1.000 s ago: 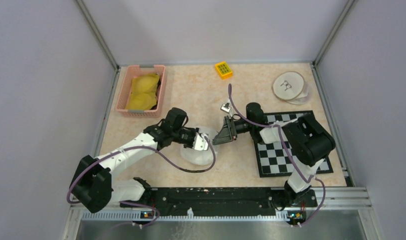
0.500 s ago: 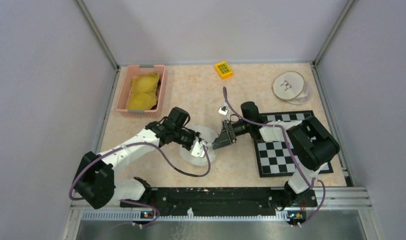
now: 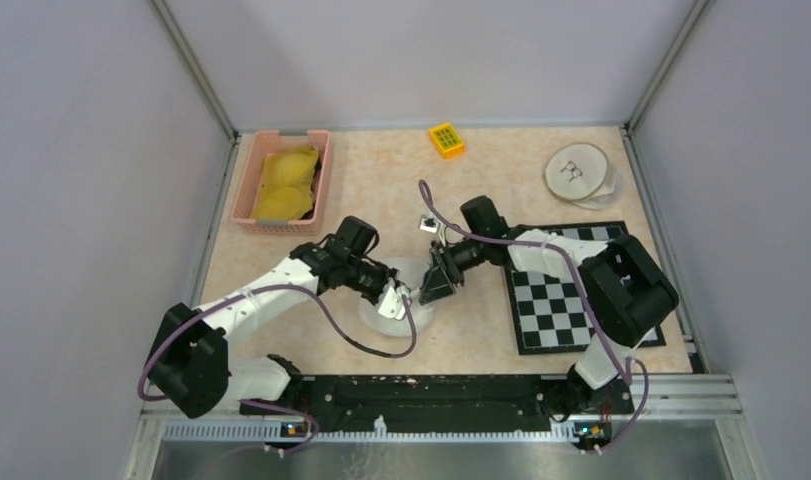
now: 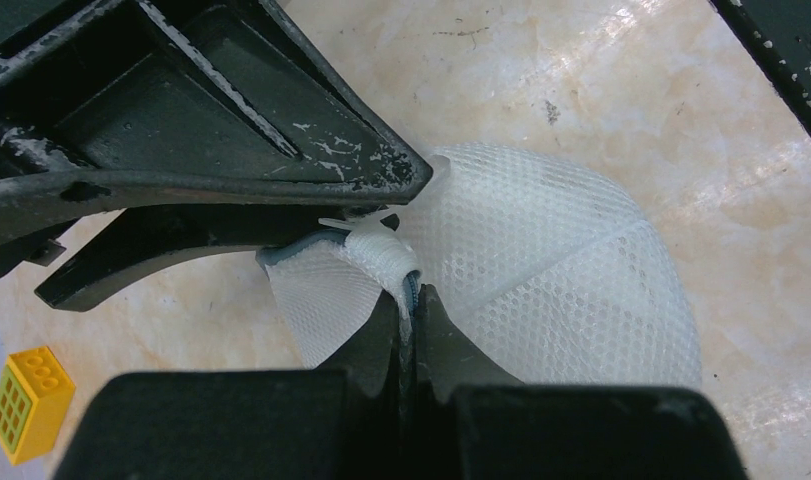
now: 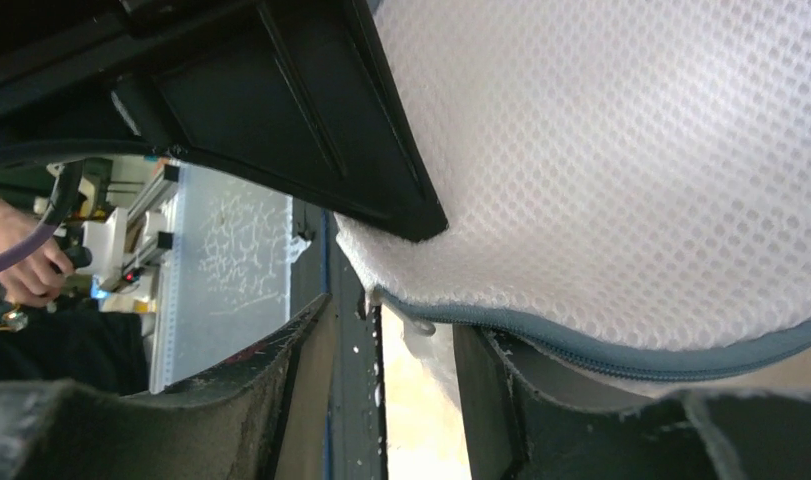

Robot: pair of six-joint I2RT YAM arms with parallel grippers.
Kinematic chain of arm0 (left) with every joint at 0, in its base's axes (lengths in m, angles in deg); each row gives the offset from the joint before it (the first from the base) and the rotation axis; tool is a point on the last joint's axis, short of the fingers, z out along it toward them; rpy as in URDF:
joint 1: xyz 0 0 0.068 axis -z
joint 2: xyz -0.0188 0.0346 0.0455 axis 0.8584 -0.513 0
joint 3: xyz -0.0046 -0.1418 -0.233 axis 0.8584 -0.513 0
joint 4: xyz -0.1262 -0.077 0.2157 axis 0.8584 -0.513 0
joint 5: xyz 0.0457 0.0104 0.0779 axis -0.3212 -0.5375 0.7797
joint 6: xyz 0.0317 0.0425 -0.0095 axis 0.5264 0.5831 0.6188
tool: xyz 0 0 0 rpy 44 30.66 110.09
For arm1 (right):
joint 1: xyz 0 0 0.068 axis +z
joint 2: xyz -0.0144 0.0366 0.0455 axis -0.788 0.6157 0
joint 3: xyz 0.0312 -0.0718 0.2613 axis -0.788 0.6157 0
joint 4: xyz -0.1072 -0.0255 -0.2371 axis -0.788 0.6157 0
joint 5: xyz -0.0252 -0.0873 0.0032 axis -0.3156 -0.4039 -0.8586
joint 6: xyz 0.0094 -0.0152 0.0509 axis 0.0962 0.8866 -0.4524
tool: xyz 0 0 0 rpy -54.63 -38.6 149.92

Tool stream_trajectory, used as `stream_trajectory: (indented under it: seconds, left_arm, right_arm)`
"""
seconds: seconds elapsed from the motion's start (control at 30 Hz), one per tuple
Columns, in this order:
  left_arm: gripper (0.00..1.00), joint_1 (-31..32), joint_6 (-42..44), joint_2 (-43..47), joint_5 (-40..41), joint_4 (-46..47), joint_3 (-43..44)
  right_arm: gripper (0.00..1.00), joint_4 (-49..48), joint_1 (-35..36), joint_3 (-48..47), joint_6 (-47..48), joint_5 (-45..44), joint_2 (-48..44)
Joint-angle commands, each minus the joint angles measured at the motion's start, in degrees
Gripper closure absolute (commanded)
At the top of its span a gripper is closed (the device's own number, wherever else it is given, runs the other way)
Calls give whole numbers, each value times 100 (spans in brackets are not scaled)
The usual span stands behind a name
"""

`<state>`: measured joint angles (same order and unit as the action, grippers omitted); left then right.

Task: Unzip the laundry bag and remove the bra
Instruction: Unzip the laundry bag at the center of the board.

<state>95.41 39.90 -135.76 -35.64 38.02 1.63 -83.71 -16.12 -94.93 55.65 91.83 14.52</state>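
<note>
White mesh laundry bag (image 3: 379, 320): lies mid-tabletop (image 3: 381, 190) between both arms, near where it lay a second ago. Left tool (image 3: 393, 298): pinched tight on the bag's grey zip seam (image 5: 581, 345), shifted slightly nearer the arm bases. Right tool (image 3: 431, 288): jaws apart with the bag's rim between them, having moved only slightly, still beside the left tool.
</note>
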Motion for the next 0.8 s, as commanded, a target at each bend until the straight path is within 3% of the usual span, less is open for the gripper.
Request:
stream_trajectory:
  seconds: [0.0,0.17,0.43,0.77]
  left_arm:
    - [100,65,187,-71,-647,13,238]
    - [100,69,182,-77,-634,-39,244]
    - [100,68,458,4,-521,-121,224]
    - [100,70,638,150,-427,111,71]
  right_arm:
    - [58,325,199,-483,875,-84,-313]
    - [61,835,321,-603,1500,-218,-558]
    - [48,1319,263,-468,2481,-645,-842]
    - [46,2174,253,-711,3731,-644,-637]
